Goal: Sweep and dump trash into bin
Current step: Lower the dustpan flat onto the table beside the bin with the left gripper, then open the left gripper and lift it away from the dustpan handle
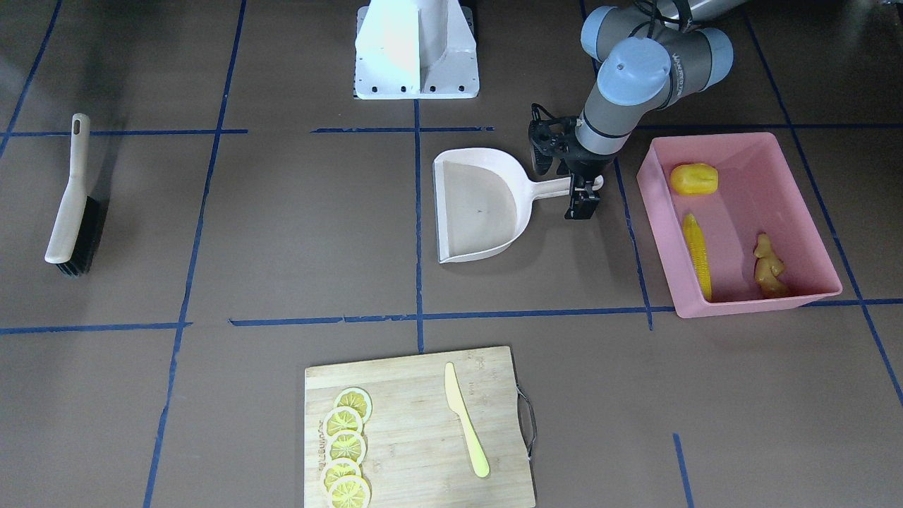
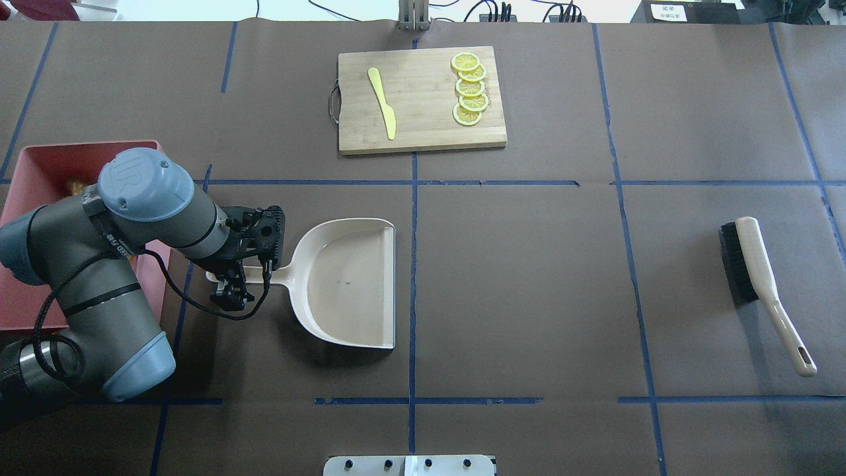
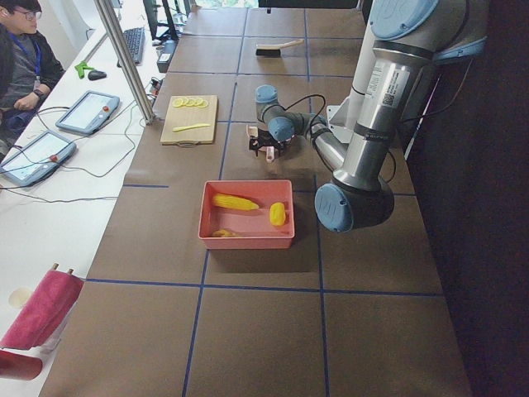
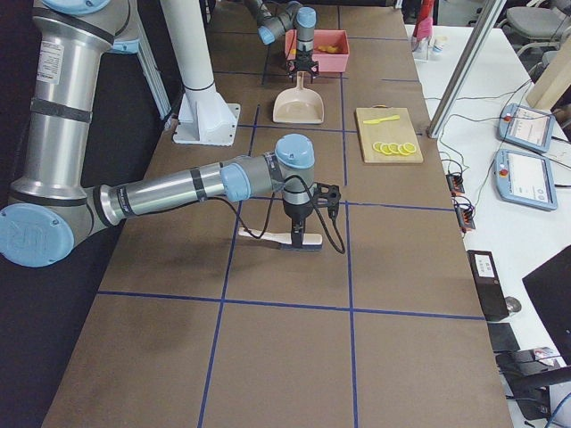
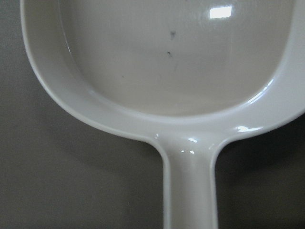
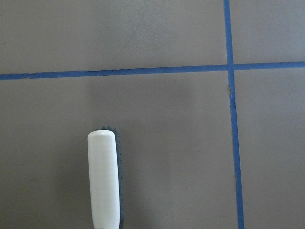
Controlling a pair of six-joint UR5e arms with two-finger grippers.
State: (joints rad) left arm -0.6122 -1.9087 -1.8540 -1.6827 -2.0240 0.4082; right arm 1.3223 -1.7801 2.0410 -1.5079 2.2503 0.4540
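The pink bin (image 1: 748, 141) holds the corn cob (image 1: 697, 254), the lumpy yellow oval piece (image 1: 693, 178) and the ginger root (image 1: 769, 267). The beige dustpan (image 1: 480, 204) lies flat and empty on the table beside the bin. My left gripper (image 1: 582, 201) points down at the handle's end with a finger on each side, open; it also shows in the overhead view (image 2: 231, 294). The brush (image 1: 70, 204) lies on the table far across. My right gripper (image 4: 299, 234) shows in the exterior right view, over the brush. It is open.
A wooden cutting board (image 1: 416, 423) with lemon slices (image 1: 346, 444) and a pale yellow knife (image 1: 465, 423) lies at the operators' side. The white robot base (image 1: 416, 56) stands at the robot's edge. The right wrist view shows the end of the brush's head (image 6: 104, 181).
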